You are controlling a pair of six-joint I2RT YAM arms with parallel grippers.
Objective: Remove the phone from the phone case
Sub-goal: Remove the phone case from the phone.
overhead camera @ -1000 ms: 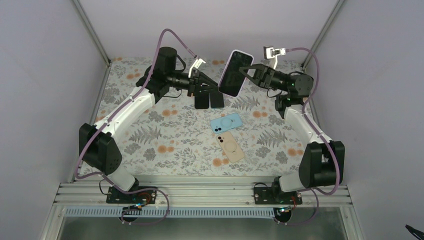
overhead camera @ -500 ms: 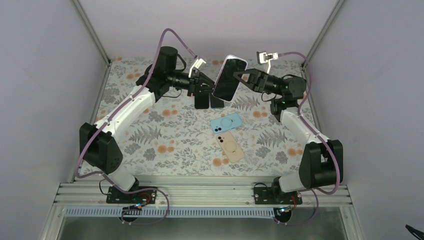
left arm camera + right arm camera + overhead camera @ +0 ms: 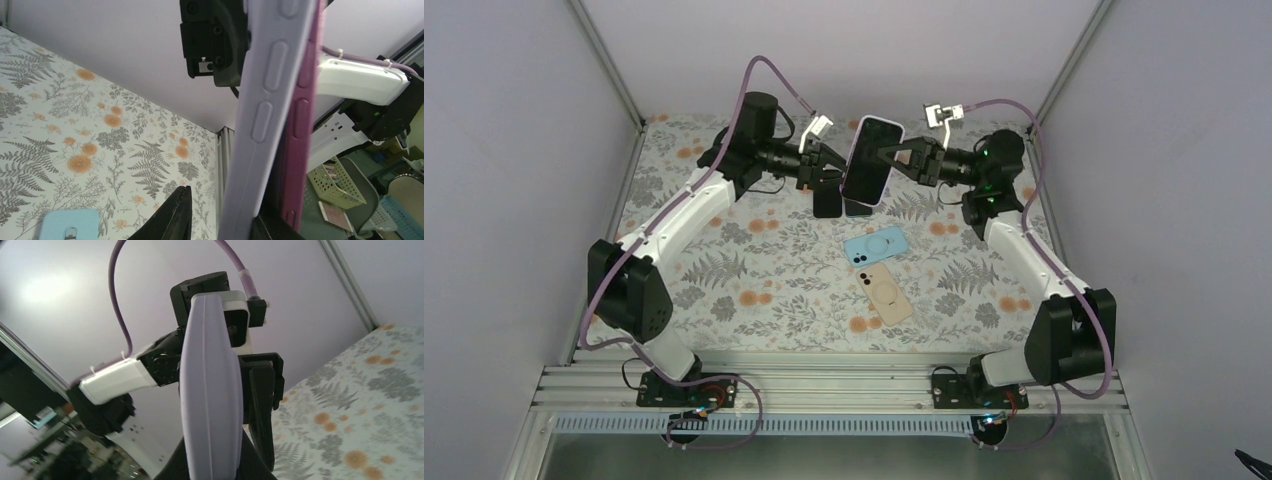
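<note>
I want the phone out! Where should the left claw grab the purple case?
Probably the case by its long left edge, coming from the left: it is held up in the air, and the right claw pinches the other edge.

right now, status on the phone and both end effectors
Right end effector shut on the cased phone, held up in air. Left end effector open, fingers either side of its edge. Phone not yet out. Nothing blocking.
</note>
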